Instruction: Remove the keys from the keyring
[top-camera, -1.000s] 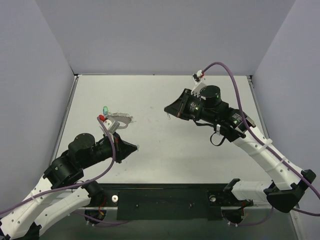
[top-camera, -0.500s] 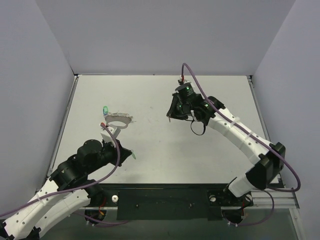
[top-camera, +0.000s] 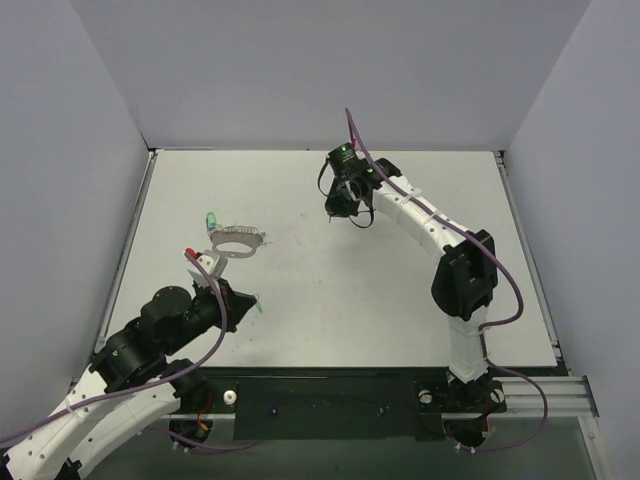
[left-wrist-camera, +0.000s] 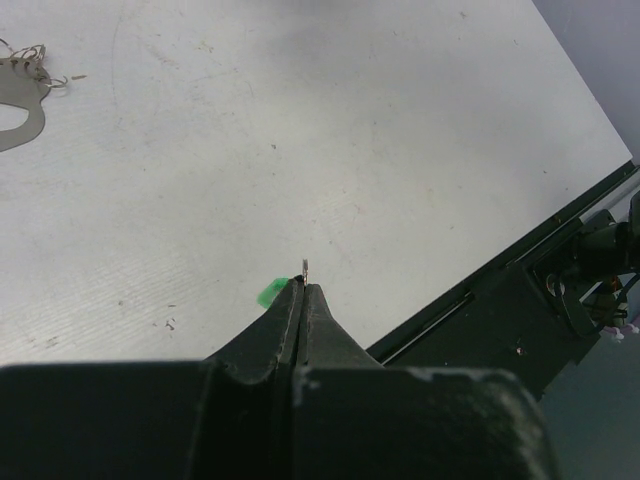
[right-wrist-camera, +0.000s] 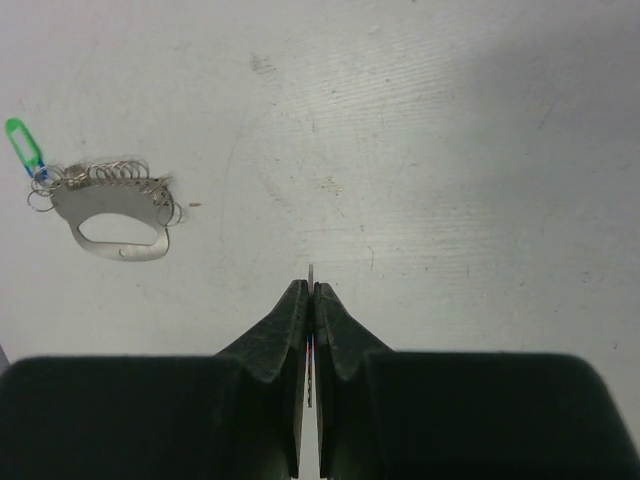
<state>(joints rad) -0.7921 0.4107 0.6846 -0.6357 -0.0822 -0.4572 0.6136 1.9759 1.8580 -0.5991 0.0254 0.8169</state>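
The table (top-camera: 400, 300) is off-white with a fine ribbed grain and faint grey scuffs, and the walls (top-camera: 320, 70) are pale lavender-grey. The keyring (right-wrist-camera: 115, 215) is dull silver with a fringe of small silvery wire loops along its upper edge, and the hanging key (right-wrist-camera: 22, 142) at its end is bright green with a speck of blue. The left gripper (left-wrist-camera: 303, 292) and right gripper (right-wrist-camera: 312, 290) are matt black, the left pinching a second key (left-wrist-camera: 271, 293) with a bright green head and silver tip, while the cables (top-camera: 349, 125) are purple.

Two green-headed keys (right-wrist-camera: 20, 140) (one pinched in the left claw (left-wrist-camera: 302, 288)) and one keyring (right-wrist-camera: 105, 203).
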